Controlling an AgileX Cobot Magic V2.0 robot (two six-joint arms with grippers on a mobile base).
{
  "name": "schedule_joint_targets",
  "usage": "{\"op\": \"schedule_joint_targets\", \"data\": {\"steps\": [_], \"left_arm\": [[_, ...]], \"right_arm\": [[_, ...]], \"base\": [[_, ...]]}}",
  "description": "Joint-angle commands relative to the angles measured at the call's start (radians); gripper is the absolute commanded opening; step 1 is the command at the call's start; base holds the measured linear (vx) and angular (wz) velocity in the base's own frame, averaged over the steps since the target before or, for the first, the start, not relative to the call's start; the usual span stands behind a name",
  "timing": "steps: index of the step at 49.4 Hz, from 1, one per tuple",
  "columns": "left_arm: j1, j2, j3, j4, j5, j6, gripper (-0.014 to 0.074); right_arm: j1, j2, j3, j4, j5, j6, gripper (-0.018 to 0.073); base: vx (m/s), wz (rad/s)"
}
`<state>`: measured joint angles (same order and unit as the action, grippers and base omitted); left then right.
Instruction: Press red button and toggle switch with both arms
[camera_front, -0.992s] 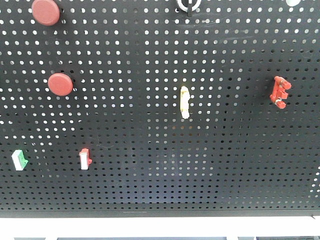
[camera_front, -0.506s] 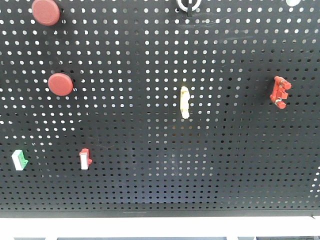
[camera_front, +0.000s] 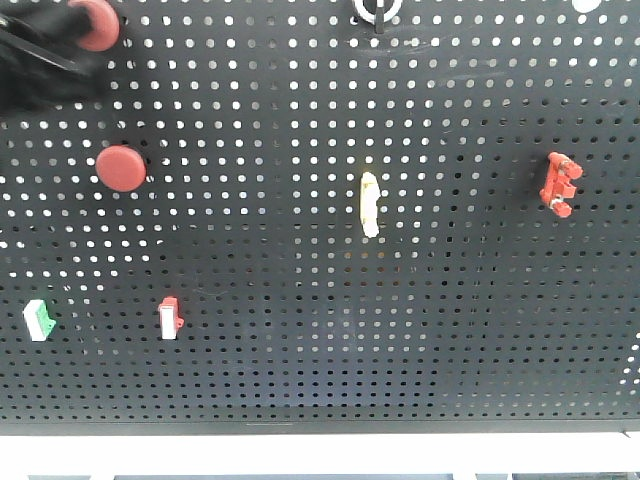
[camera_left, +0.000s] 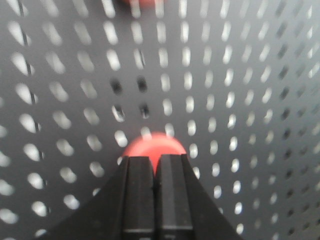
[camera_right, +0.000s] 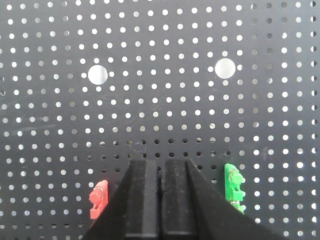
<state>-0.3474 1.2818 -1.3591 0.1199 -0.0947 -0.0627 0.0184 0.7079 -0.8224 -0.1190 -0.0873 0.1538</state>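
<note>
Two round red buttons are mounted on the black pegboard (camera_front: 300, 330), an upper one (camera_front: 95, 22) and a lower one (camera_front: 121, 168). My left arm (camera_front: 35, 65) is a dark blur at the top left, reaching the upper button. In the left wrist view my left gripper (camera_left: 155, 159) is shut, with a red button (camera_left: 154, 144) just beyond its tips; contact cannot be told. A red toggle switch (camera_front: 559, 184) sits at the right. My right gripper (camera_right: 160, 162) is shut, between a red toggle switch (camera_right: 99, 199) and a green one (camera_right: 234, 188), touching neither.
A yellow toggle (camera_front: 369, 203) sits mid-board. A green-and-white rocker (camera_front: 38, 320) and a red-and-white rocker (camera_front: 169, 317) are at the lower left. A black-and-white knob (camera_front: 377, 10) is at the top edge. A white frame rail (camera_front: 320, 440) runs below the board.
My left arm has come into the front view at the top left and now overlaps the upper red button. Nothing else on the board has moved.
</note>
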Motion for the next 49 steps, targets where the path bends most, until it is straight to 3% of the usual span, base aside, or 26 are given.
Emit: {"op": "schedule_joint_targets", "data": {"steps": [1,18,32,40,49], "left_arm": [[-0.002,0.000,-0.036,-0.010,-0.079,-0.009,0.0002],[-0.004,-0.031,-0.031,-0.010,-0.070,-0.009,0.0002],[-0.004,-0.215,0.043,-0.010,0.137,-0.007,0.0002],[-0.003,-0.353,0.166,-0.010,0.144,-0.007,0.0002],[-0.003,-0.512,0.299,-0.010,0.144,-0.008,0.0002]], "right_arm": [[-0.001,0.005,-0.031,-0.003,-0.075,0.003,-0.0003],[-0.001,0.005,-0.031,-0.003,-0.078,0.003,-0.0003],[-0.001,0.005,-0.031,-0.003,-0.077,-0.003,-0.0003],[-0.001,0.005,-0.031,-0.006,-0.070,-0.004,-0.0003],[0.061,0.037,-0.034,-0.145,-0.133,-0.017,-0.0003]], "base": [[0.00,0.00],[0.00,0.00],[0.00,0.00],[0.00,0.00],[0.00,0.00]]}}
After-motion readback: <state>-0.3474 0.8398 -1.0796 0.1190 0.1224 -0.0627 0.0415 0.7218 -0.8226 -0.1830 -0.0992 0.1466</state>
